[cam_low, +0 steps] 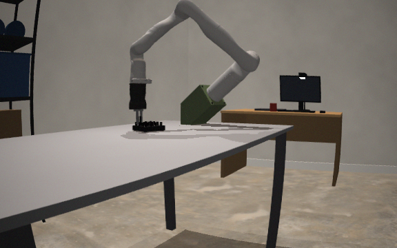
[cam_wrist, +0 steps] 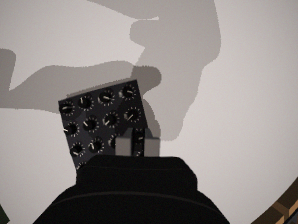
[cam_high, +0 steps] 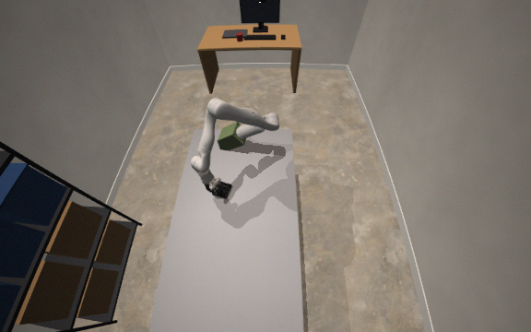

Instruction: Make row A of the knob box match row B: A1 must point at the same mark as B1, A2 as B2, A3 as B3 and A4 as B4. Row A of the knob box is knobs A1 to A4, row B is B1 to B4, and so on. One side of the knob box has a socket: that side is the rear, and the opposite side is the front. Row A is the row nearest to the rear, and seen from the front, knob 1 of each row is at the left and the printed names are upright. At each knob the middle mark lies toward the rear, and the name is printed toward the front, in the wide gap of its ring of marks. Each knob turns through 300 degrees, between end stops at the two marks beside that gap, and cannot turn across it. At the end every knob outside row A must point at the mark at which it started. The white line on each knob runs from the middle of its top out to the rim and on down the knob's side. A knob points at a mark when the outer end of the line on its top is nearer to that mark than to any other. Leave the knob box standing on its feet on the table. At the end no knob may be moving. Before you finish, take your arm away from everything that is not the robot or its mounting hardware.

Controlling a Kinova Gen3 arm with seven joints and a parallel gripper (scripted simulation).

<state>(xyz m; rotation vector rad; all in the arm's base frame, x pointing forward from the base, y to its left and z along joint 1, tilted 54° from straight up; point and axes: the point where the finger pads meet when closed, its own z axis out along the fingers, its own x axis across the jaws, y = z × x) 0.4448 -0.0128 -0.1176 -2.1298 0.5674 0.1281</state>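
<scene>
The black knob box (cam_high: 223, 190) (cam_low: 154, 128) (cam_wrist: 102, 133) stands flat on the table, turned slightly in the wrist view. Its knobs have white lines and rings of marks; the printed names cannot be read, and I cannot tell which side has the socket. My gripper (cam_low: 138, 120) (cam_wrist: 138, 137) points straight down over the box, its narrowed fingers on either side of one knob (cam_wrist: 140, 138), the third from the top in the right-hand column of the wrist view. It appears shut on that knob. The fingers and gripper body hide the lower knobs there.
The box stands on the long grey table (cam_high: 229, 277) (cam_low: 81, 165). The arm's green base block (cam_high: 230, 137) (cam_low: 193, 110) is at the table's far end. A shelf rack (cam_high: 95, 263) stands left of the table, and a wooden desk (cam_high: 252, 43) with a monitor stands behind.
</scene>
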